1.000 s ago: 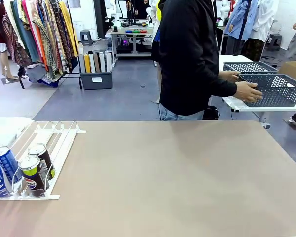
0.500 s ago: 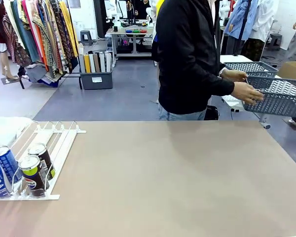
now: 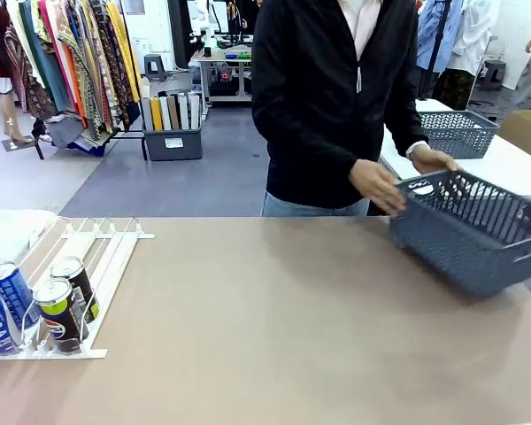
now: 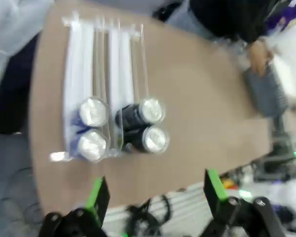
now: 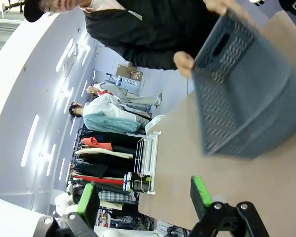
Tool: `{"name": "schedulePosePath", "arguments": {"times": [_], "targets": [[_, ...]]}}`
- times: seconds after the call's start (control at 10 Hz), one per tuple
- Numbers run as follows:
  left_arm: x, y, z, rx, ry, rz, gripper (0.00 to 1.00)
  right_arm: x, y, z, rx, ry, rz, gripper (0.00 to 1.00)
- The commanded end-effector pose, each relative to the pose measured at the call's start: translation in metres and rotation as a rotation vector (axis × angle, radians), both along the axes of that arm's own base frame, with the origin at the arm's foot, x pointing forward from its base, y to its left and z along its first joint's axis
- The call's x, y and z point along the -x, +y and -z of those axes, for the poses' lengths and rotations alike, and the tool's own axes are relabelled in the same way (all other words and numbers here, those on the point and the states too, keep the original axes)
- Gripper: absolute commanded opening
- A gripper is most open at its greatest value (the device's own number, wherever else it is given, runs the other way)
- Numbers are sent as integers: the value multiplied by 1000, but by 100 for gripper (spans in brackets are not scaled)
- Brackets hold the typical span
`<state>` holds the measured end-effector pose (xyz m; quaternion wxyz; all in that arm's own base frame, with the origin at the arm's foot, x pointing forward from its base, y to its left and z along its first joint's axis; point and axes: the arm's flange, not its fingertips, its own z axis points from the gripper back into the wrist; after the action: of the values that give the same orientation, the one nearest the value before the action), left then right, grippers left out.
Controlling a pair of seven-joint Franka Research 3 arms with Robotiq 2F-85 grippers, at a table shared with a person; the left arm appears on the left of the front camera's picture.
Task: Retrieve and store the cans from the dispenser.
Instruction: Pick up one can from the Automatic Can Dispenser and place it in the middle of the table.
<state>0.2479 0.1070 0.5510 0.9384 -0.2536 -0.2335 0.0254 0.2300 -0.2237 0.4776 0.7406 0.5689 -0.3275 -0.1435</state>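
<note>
Cans (image 3: 57, 312), slim aluminium drink cans with silver tops, stand packed at the stopper end of the flat white dispenser (image 3: 113, 252) with its long parallel rails. In the left wrist view they sit straight ahead of the left claw (image 4: 154, 177), framed between its two green-padded fingers and a little beyond the tips, with their tops turned toward it. That claw is spread wide and holds nothing.

The right claw (image 5: 143, 183) is also spread and empty, well apart from the dispenser. Ahead of it and above its fingertips is a dark grey perforated plastic basket (image 5: 246, 98). It is tilted and gripped by both of the person's hands (image 3: 376, 186) over the tan table (image 3: 292, 336). Whether it touches the tabletop I cannot tell.

Risks, as I judge them:
- The cans touch in pairs, so a wide claw coming down on one could shove or topple its neighbour.
- The clear curved stoppers (image 3: 35, 341) may catch a can that is dragged rather than lifted.
- With the basket not yet settled, a right-claw move could strike it or a hand.

Count:
- four cans: two blue with white lettering (image 3: 9, 294) and two black with yellow-green trim
- one dispenser
- two grey baskets, the second basket (image 3: 460, 133) lying behind the person
- two claws
</note>
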Motion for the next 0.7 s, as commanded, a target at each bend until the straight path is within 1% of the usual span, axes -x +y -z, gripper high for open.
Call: {"name": "schedulePosePath", "arguments": {"times": [0.0,0.1,0.2,0.3,0.4,0.5,0.6], "targets": [[-8,-34,21,-481,55,271,100,-3,-1,-3,-12,-27,5,100],[-14,-48,30,-526,86,303,100,-3,-1,-3,-12,-27,5,100],[-21,-53,40,-586,103,275,100,-3,-1,-3,-12,-27,5,100],[-25,-53,44,-606,102,236,100,-3,-1,-3,-12,-27,5,100],[-25,-49,41,-587,36,130,100,-3,-1,-3,-12,-27,5,100],[-33,-67,19,-538,149,249,100,-3,-1,-3,-12,-27,5,100],[-33,-67,19,-538,149,249,100,-3,-1,-3,-12,-27,5,100]]}}
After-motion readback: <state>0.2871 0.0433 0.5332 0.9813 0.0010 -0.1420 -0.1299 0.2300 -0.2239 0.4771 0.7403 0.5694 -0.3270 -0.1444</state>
